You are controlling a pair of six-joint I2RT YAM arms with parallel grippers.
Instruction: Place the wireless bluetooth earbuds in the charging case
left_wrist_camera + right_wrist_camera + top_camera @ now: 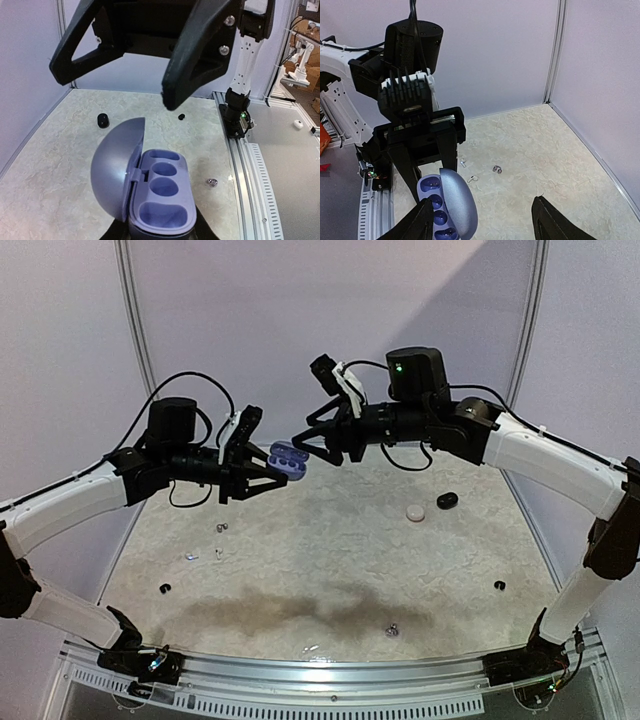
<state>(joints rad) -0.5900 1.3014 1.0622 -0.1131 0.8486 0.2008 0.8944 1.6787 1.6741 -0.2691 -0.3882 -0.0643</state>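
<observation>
Left fingers (409,172) around seemingly empty case (162,195)

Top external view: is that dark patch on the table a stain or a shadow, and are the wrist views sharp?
Top external: soft-edged dark band on the table, probably shadow; picture dim and grainy. Left wrist: open charging case sharp, evenly lit. Right wrist: sharp, case cropped at the bottom edge.

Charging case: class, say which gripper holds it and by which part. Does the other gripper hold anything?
The left gripper holds the open lavender charging case by the sides of its base. The right gripper stands open close by, holding nothing.
</observation>
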